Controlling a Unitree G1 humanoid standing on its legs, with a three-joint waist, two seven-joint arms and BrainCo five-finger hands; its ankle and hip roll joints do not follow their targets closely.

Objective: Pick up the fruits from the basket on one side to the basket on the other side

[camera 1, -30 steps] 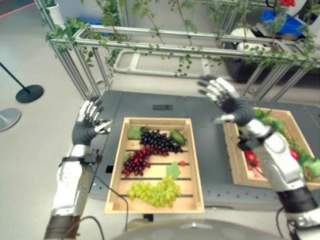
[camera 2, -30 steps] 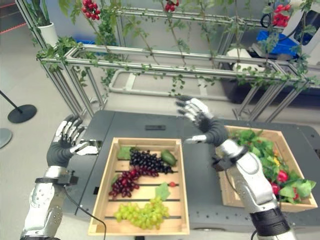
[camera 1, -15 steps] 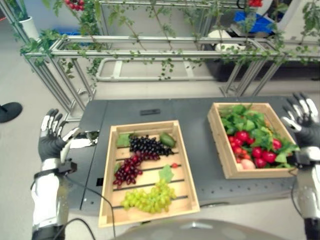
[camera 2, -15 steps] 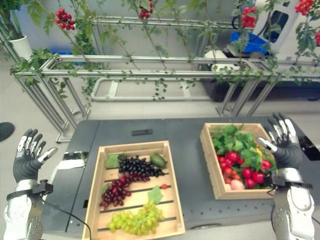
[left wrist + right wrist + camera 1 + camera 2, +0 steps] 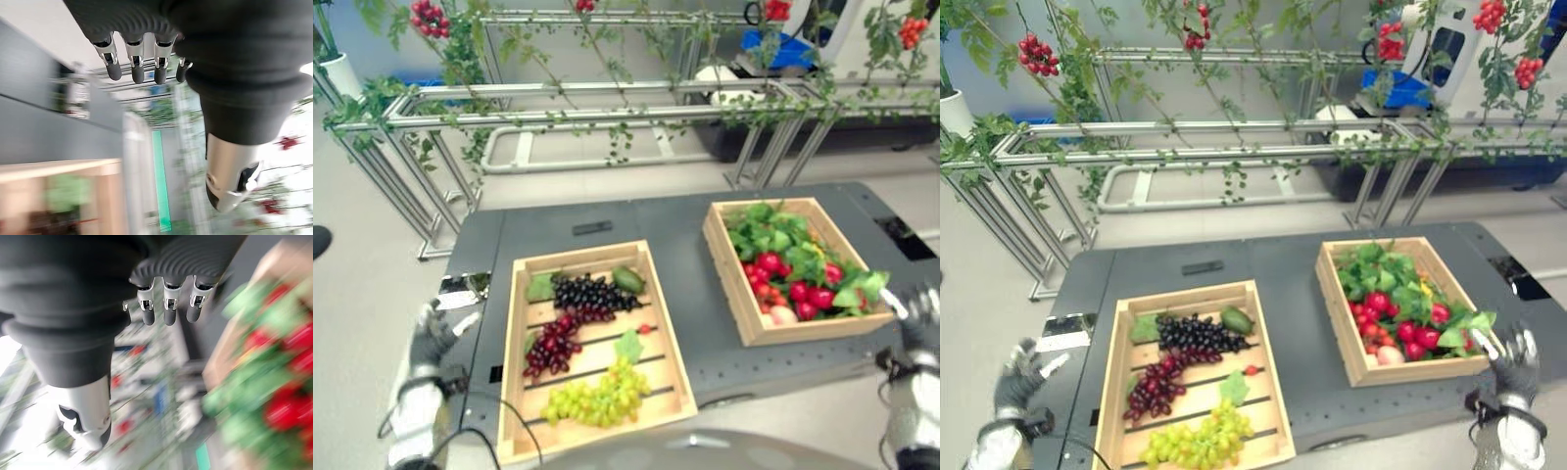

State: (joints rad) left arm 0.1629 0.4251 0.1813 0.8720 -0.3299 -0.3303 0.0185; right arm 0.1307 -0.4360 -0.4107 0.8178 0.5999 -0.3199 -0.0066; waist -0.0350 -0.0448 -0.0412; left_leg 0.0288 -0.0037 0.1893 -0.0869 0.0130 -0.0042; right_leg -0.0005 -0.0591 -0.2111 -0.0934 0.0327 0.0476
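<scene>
The grapes [image 5: 573,333], dark, red and green, lay in the left basket [image 5: 590,348]; red fruit among leaves filled the right basket [image 5: 790,267]. Bare dark table [image 5: 685,264] lay between the two baskets, well apart. A vine-hung metal frame [image 5: 607,93] stood behind on the pale floor. The left hand [image 5: 433,333] and right hand [image 5: 922,311], raised a second before, had dropped to the table's outer edges, fingers straight, holding nothing.

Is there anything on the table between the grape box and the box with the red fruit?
No. Between the grape crate and the red-fruit crate there is only a bare strip of the dark table, seen in both eye views.
</scene>
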